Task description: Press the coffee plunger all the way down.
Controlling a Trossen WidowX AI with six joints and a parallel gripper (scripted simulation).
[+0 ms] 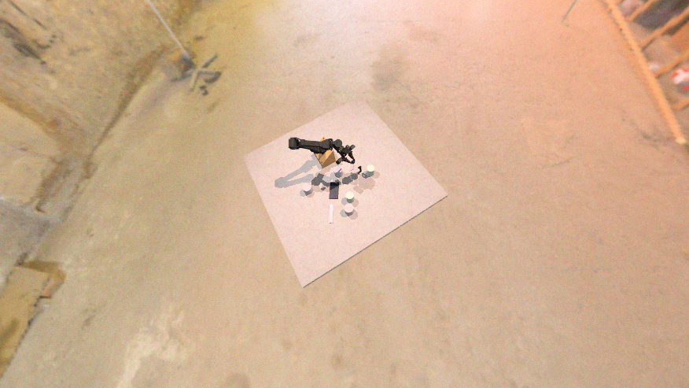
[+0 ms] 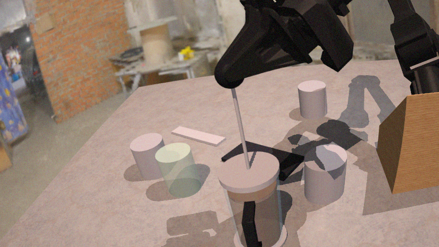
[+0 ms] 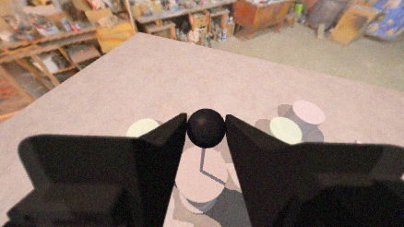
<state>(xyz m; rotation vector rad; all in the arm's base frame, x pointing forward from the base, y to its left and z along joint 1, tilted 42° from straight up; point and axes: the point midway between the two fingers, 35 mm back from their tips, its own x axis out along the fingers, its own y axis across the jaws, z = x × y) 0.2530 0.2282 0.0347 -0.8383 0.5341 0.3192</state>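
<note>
On top of the coffee press [image 2: 251, 199], the gripper [image 3: 206, 128] squeezes the black knob [image 3: 206, 127], but the rod [image 2: 240, 128] stands tall, so pushing down and letting go are left.

matte black angular arm [image 2: 411, 33], blocky faceted links, tool [image 3: 206, 128] with 2 wedge-shaped black fingers

Black knob [image 3: 206, 127], black hand [image 3: 206, 133]

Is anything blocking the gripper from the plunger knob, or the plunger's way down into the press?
Nothing visible. The gripper is shut on the plunger knob, and the rod runs unobstructed to the lid.
</note>
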